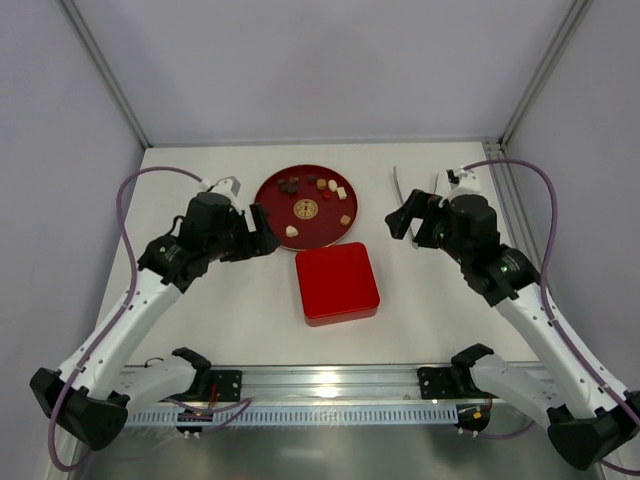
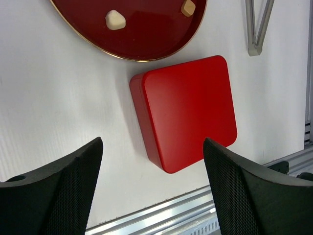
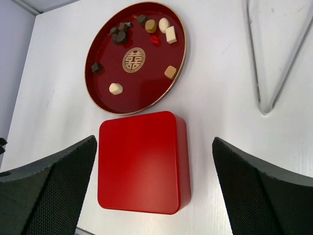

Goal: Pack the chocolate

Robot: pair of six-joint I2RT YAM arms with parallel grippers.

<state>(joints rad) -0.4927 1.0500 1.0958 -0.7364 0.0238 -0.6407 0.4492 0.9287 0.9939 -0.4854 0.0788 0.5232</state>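
Several small chocolate pieces (image 1: 331, 186), dark brown, light brown and cream-white, lie on a round red plate (image 1: 272, 222) at the table's far middle; they also show in the right wrist view (image 3: 170, 34). A cream piece (image 2: 115, 20) shows in the left wrist view. A closed square red box (image 1: 337, 282) with its lid on sits just in front of the plate, also in the left wrist view (image 2: 188, 110) and in the right wrist view (image 3: 142, 161). My left gripper (image 1: 262, 230) is open and empty left of the plate. My right gripper (image 1: 400, 218) is open and empty right of the plate.
A bent metal rod (image 1: 398, 186) lies on the white table right of the plate, also in the right wrist view (image 3: 266, 105). An aluminium rail (image 1: 330, 382) runs along the near edge. Frame posts and grey walls bound the table.
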